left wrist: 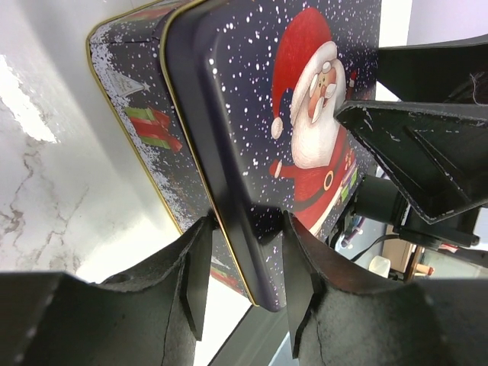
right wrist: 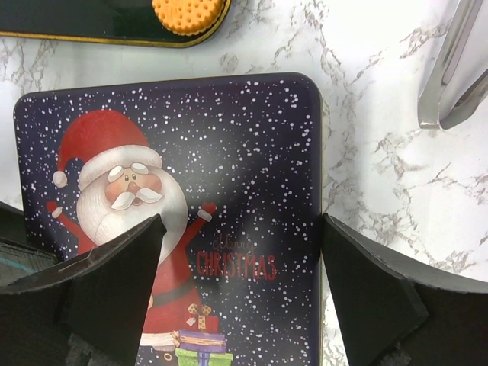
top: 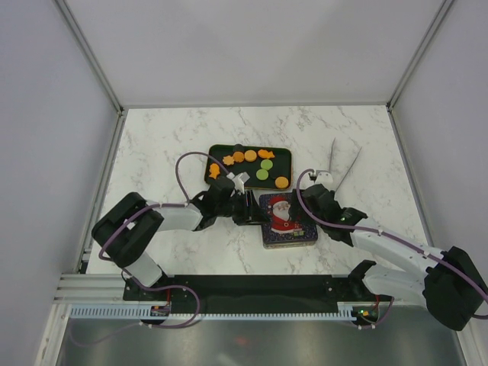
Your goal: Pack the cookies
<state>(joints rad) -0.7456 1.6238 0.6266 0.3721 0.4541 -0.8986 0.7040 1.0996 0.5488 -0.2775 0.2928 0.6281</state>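
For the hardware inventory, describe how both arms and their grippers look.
Both the left arm and right arm have white link shells with bulky black joint housings. A purple cable loops along each. The left gripper and right gripper are matte black, with broad wedge-shaped fingers.

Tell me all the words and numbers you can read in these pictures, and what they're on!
"CHRISTMAS": red capital letters on the Santa tin lid, beside Santa's tummy.
A small red curly word sits just above it: too small and faint to read.
Nothing else in any view shows readable words or numbers.
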